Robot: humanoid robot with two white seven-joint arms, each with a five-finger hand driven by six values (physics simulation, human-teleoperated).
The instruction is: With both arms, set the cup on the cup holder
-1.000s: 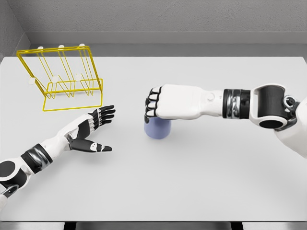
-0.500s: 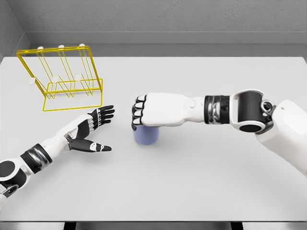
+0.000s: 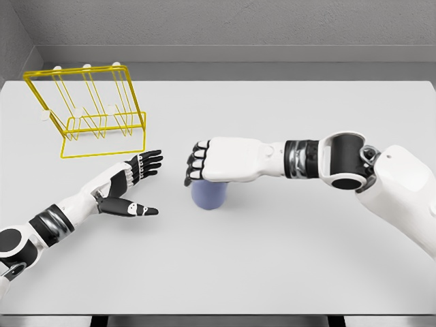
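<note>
Right hand [image 3: 216, 161] lies palm-down over the top of the cup [image 3: 208, 194], its fingers curled down over the rim on the left side, clamped on it from above. Only the lower part of the pale blue cup shows beneath the palm; it stands upright on the table [image 3: 286, 259], long axis vertical, and whether its mouth faces up or down is hidden by the hand. It sits near the table's middle, well clear of every edge, with bare tabletop in front, behind and to its right.

Against the picture of half a second ago, the hand and cup sit at almost the same spot, the fingers now splayed a little more downward and the forearm drawn slightly leftward; a full second ago both were farther right.

Left hand [image 3: 129, 187] rests to the cup's left, fingers spread and holding nothing, palm turned toward the cup, unchanged from before. An open strip of table separates them.

Beyond the left hand, the yellow wire cup holder [image 3: 95, 116] stands near the far left corner, well apart from the cup.
</note>
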